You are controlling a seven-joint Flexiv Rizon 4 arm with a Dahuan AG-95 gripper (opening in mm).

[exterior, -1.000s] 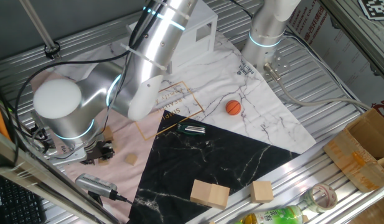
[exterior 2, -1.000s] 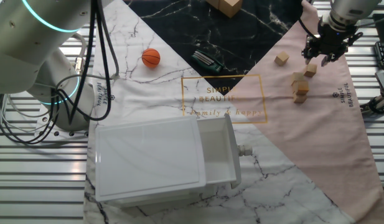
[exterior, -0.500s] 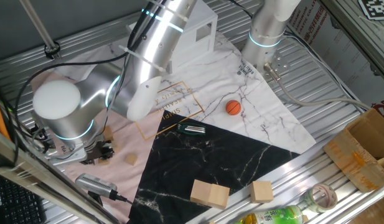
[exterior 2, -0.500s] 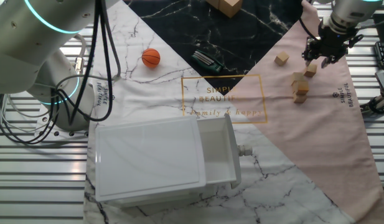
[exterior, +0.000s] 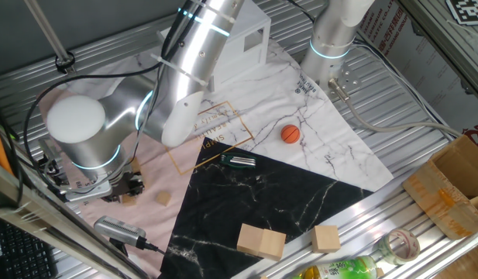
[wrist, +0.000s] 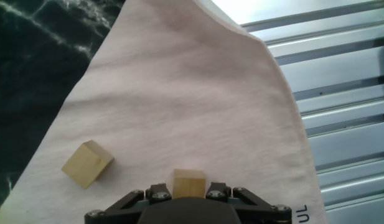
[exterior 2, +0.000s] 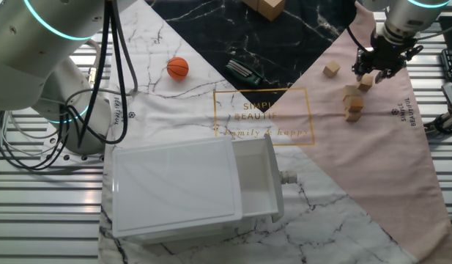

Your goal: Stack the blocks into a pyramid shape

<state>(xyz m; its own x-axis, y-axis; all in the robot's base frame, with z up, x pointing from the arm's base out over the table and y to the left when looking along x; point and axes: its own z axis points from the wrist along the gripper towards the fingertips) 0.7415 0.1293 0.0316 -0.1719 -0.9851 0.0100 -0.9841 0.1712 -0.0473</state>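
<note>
Gripper (exterior 2: pixel 373 71) clamped on one block (wrist: pixel 188 185), above the pink cloth (wrist: pixel 198 93). Partial stack (exterior 2: pixel 352 103) just near-left of it, loose block (exterior 2: pixel 331 70) further left. Best to carry level, centre over the gap, lower slowly, release only on contact.

Bright, even light, soft shadows; glare whitens the hand view's top edge, otherwise sharp.

Robot lab, aluminium-slat table (exterior: pixel 424 147), cables (exterior 2: pixel 35 158)
</note>
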